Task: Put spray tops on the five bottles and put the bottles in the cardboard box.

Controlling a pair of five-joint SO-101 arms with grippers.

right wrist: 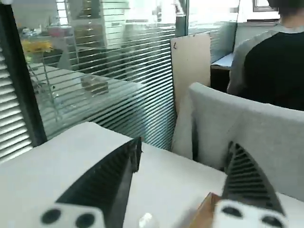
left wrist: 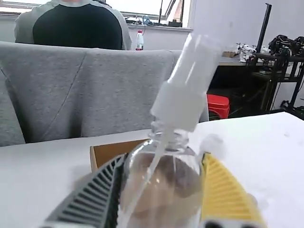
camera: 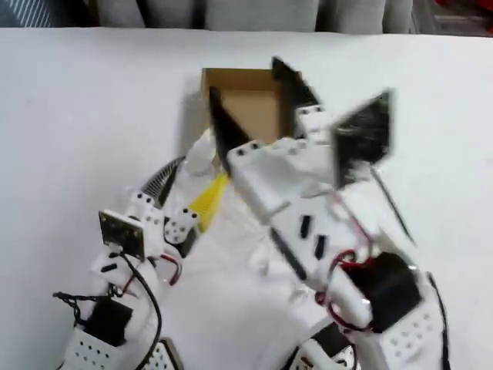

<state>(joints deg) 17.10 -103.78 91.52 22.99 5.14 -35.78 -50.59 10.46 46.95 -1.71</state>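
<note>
Left wrist view: one clear bottle (left wrist: 161, 194), pinched by the left hand (left wrist: 164, 159) between its grey and yellow fingers, and one spray top (left wrist: 183, 95) sitting crooked on the neck. One cardboard box (left wrist: 107, 151) lies just behind on the white bench (left wrist: 42, 180). In the high view, the right hand (camera: 243, 77) hangs above the box, fingers spread wide.

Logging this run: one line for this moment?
left tool: gripping bottle | spray top: tilted on neck | right tool: open
</note>
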